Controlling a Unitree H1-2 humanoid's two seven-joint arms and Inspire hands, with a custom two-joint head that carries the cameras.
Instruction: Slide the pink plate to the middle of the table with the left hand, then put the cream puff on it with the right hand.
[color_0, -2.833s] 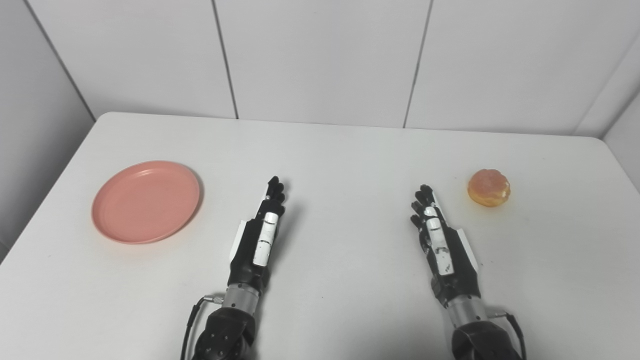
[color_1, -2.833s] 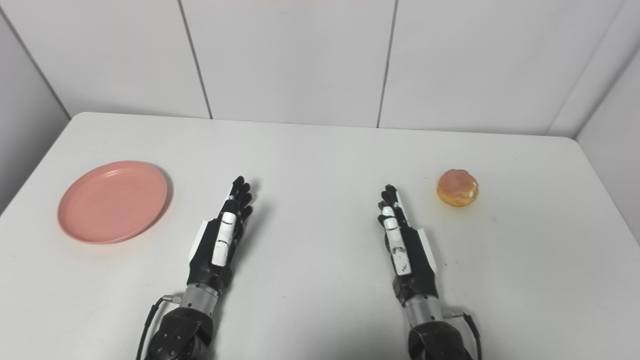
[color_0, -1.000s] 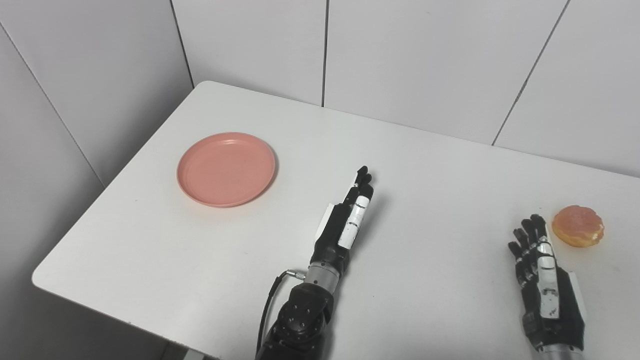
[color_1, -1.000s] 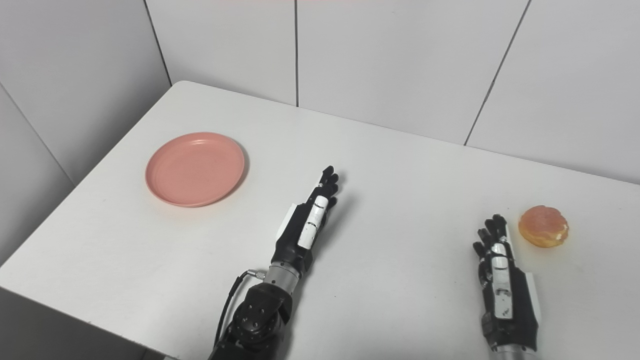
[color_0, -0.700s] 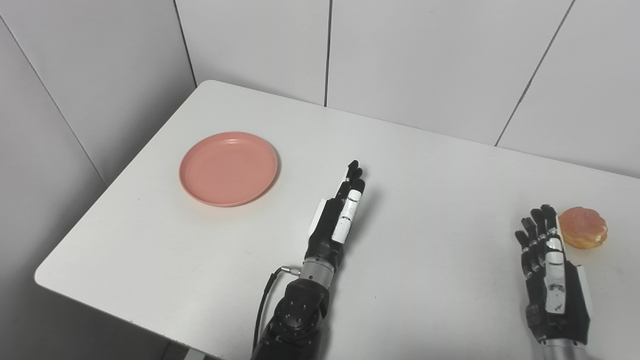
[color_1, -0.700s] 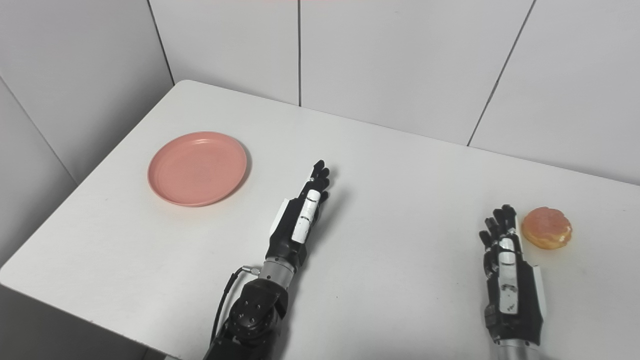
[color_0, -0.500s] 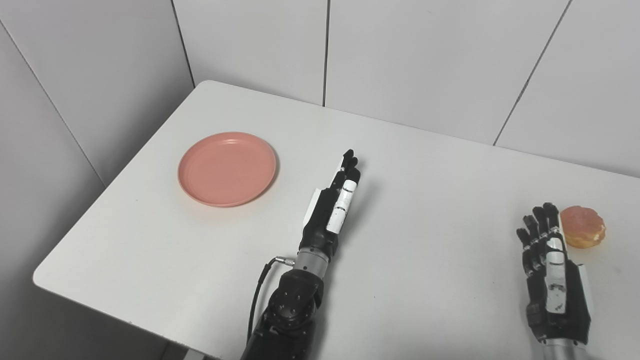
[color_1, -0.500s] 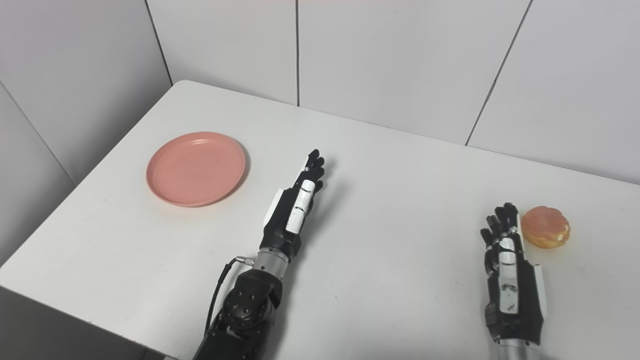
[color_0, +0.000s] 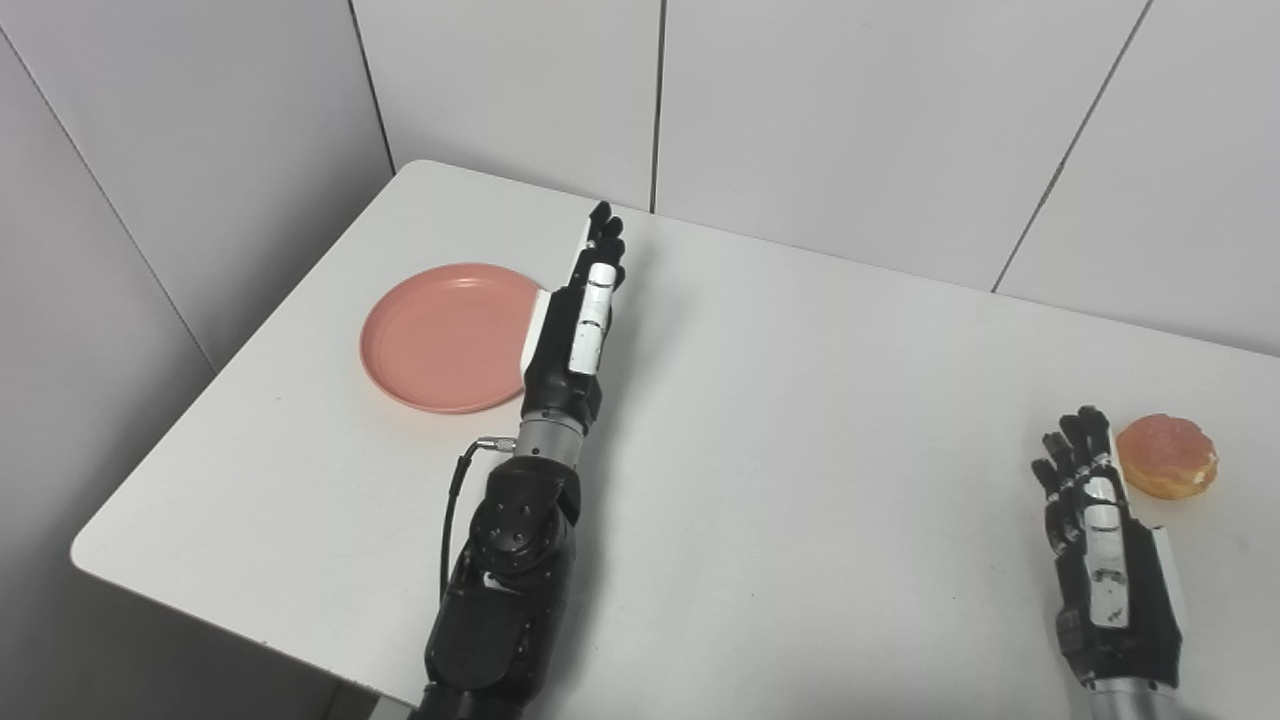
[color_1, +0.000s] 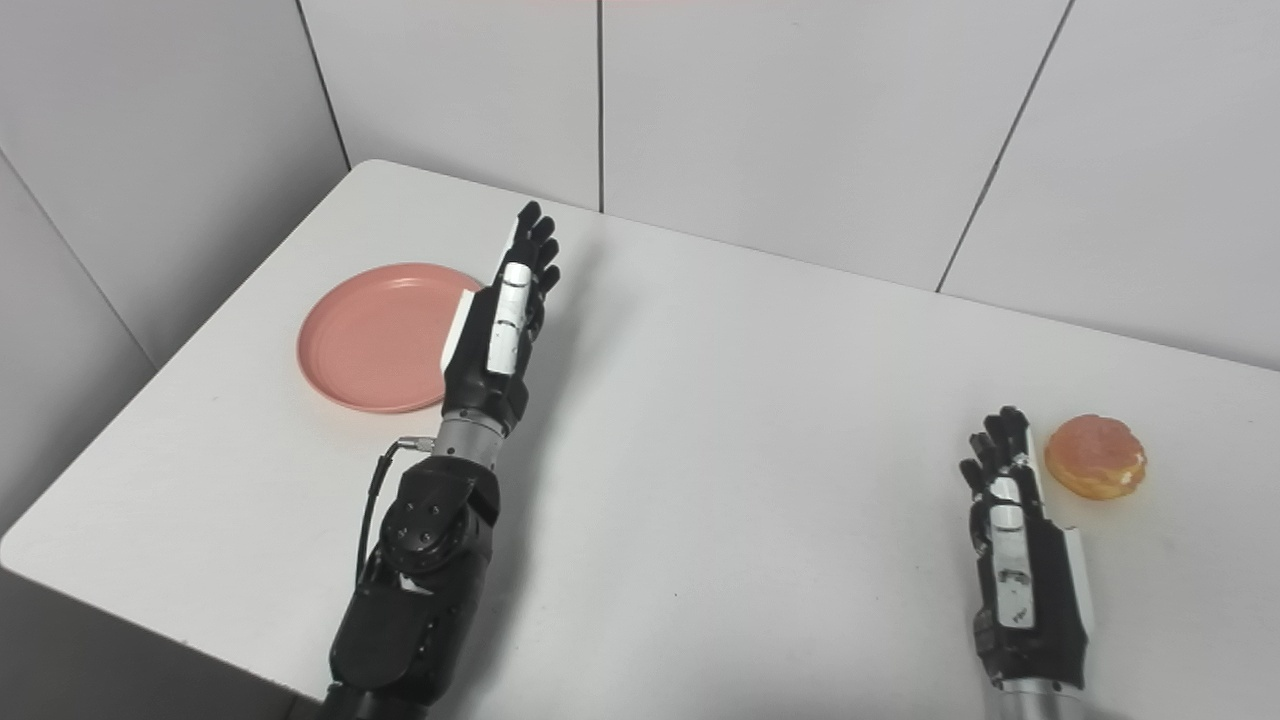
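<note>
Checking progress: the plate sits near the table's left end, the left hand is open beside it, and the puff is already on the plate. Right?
Not quite. The puff is not on the plate; it lies on the table at the far right, next to the open right hand, as the left eye view shows. The left hand is open beside the plate.

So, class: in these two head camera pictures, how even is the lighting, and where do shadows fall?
Left eye view: soft, even light, no glare; the left hand casts a faint shadow to its right on the table. Right eye view: likewise, sharp focus, a faint shadow beside the cream puff.
</note>
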